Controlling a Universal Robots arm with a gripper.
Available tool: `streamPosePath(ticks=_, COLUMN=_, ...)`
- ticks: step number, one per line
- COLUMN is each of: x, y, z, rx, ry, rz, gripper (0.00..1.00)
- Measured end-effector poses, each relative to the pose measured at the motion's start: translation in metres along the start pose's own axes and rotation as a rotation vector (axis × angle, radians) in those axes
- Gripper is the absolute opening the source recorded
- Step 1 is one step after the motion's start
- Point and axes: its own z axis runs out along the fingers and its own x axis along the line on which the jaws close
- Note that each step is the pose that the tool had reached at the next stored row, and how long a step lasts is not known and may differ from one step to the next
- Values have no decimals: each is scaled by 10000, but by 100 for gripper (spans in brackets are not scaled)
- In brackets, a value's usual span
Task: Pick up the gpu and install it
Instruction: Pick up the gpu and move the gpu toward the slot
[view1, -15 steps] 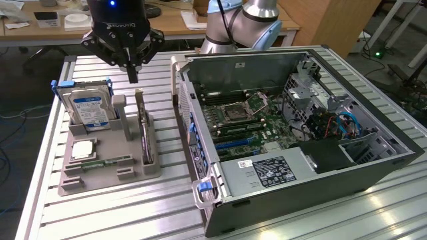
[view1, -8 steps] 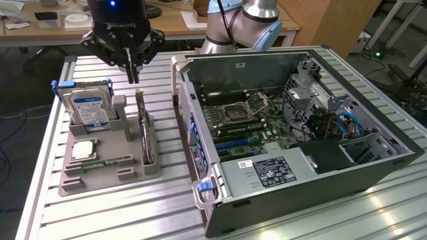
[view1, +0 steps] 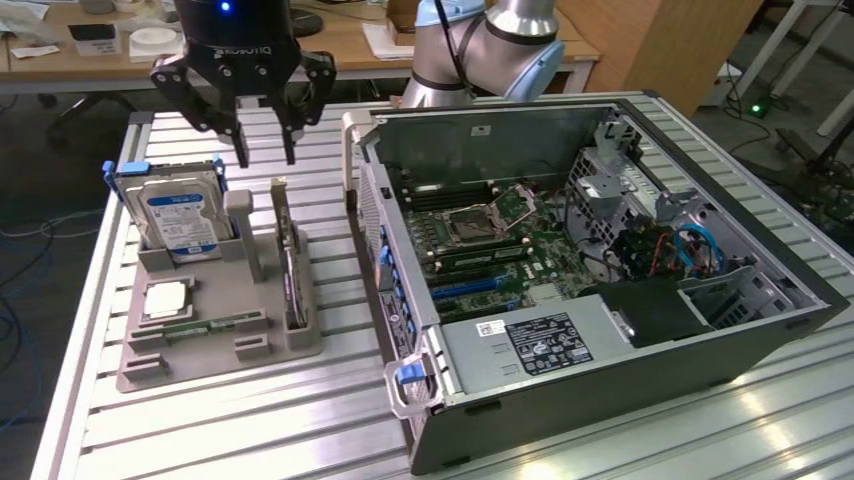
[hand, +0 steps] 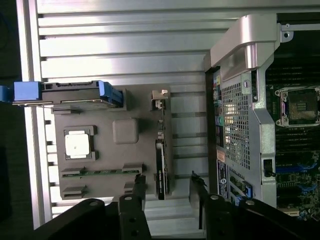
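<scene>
The gpu (view1: 286, 262) is a thin dark card standing on edge in a slot along the grey holder (view1: 254, 348), on the side nearer the computer case. The wrist view looks down on the gpu (hand: 161, 152) as a narrow dark strip with a metal bracket at one end. My gripper (view1: 266, 155) hangs above the far end of the holder, a little above the card, and touches nothing. Its fingers are apart with nothing between them. In the wrist view the gripper (hand: 169, 192) has one dark fingertip on each side of the card's line.
The holder also carries a silver hard drive with a blue label (view1: 180, 222), a square processor (view1: 167, 298) and a green memory stick (view1: 214, 325). The open computer case (view1: 587, 250) lies at the exterior view's right, motherboard exposed. The ribbed metal table (view1: 267, 420) lies all around.
</scene>
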Motion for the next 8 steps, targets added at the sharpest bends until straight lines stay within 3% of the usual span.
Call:
streamPosePath(ticks=3, x=0, y=0, z=0, rx=0, ry=0, rz=0, gripper=58)
streamPosePath(ticks=8, x=1, y=0, z=0, rx=0, ry=6, rz=-65, gripper=71)
